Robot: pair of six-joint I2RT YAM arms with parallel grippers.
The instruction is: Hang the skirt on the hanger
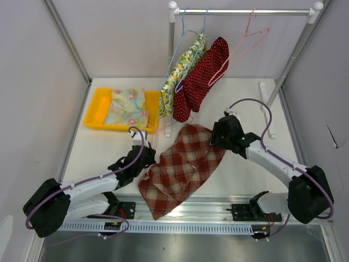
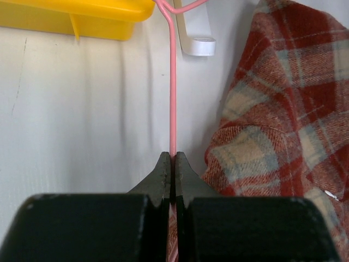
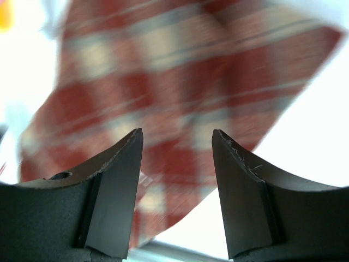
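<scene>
The red and cream plaid skirt lies crumpled on the table between the two arms, its lower corner reaching the front rail. A thin pink hanger lies on the table along the skirt's left edge, running away towards the yellow tray. My left gripper is shut on this pink wire, right beside the skirt; in the top view the left gripper sits at the skirt's left side. My right gripper hovers over the skirt's upper right edge. The right gripper is open and holds nothing, with the skirt blurred below it.
A yellow tray with folded floral cloth sits at the back left. On the clothes rail hang a floral garment, a red dotted garment and a bare pink hanger. A white rack foot stands near the wire.
</scene>
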